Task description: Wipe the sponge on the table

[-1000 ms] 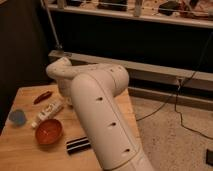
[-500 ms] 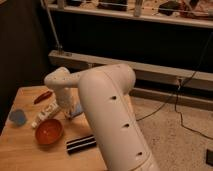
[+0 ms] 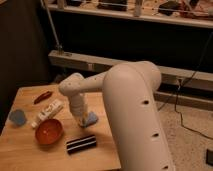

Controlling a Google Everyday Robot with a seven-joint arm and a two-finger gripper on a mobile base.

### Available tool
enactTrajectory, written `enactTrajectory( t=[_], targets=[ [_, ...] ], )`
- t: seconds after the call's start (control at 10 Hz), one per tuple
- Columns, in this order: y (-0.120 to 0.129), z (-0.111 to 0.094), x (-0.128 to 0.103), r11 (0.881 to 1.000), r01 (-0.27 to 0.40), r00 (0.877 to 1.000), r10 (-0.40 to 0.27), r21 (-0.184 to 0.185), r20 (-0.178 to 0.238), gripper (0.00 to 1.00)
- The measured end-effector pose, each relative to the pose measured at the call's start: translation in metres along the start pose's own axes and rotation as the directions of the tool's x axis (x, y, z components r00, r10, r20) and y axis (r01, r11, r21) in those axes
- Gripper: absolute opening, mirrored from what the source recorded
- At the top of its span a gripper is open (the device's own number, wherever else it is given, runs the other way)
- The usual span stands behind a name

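The sponge (image 3: 92, 119) is a small light-blue pad held in my gripper at the light wooden table (image 3: 30, 157), just right of the orange bowl. My gripper (image 3: 81, 118) points down at the table, with its tip closed on the sponge's left side, so part of the sponge is hidden behind it. The white arm (image 3: 132, 110) runs from the lower right of the view, bends at an elbow (image 3: 72, 86) above the table, and drops to the gripper.
An orange bowl (image 3: 48, 132) sits left of the sponge, with a black-and-white striped block (image 3: 81, 144) in front. A white packet (image 3: 47, 113), a red item (image 3: 42, 96) and a round blue cup (image 3: 18, 117) lie further left. Metal rails and cables run behind.
The arm has swung right in the view, uncovering more of the table. The gripper has moved right at about the same height, and the sponge now shows beside its tip.
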Motion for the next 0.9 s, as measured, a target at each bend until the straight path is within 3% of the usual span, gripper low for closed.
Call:
enactTrajectory(
  t=[0.3, 0.6, 0.9],
  targets=[
    [-0.045, -0.002, 0.003, 0.995, -0.096, 0.995, 0.096, -0.001, 0.035, 0.00],
    [-0.108, -0.012, -0.010, 0.984, -0.170, 0.983, 0.166, 0.056, 0.080, 0.00],
    [-0.128, -0.019, -0.041, 0.978, -0.183, 0.979, 0.172, 0.099, 0.110, 0.00]
  ],
)
